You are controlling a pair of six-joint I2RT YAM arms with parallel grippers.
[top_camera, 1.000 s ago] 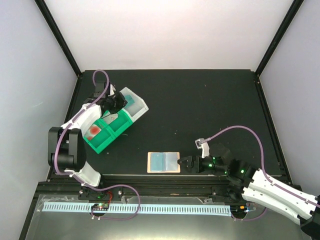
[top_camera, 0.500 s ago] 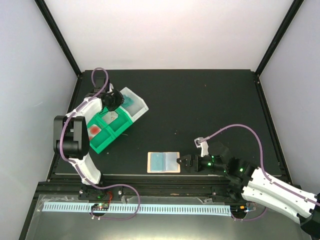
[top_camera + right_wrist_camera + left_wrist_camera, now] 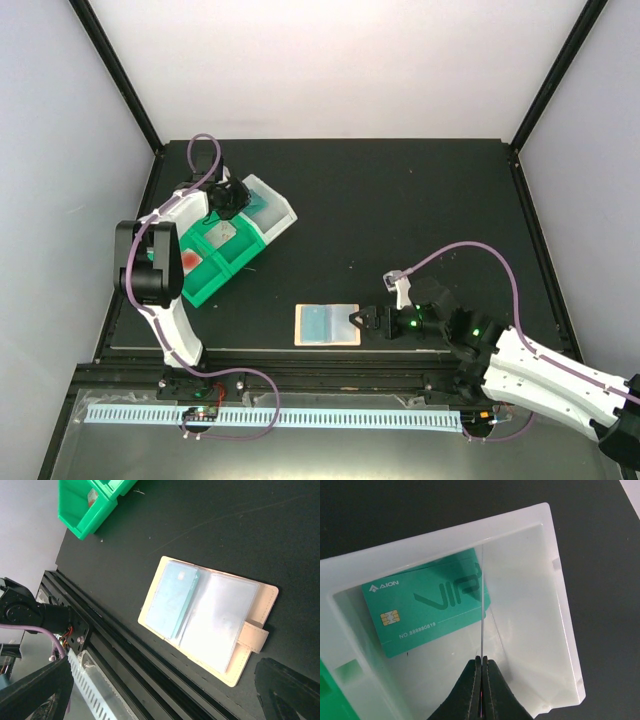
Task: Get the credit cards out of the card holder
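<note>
Your left end effector is pressed together on 1 thin card, seen edge-on, over the white bin at the left. 2 teal cards already lie flat in that bin. I judge this is the drop step: open the fingers and let the card fall inside.

The holder lies open at the near edge of the counter, with at least 1 teal card in its left pocket. Your right end effector is spread wide just right of the holder. The next pick probably calls for a careful pinch on that card's edge.
</note>
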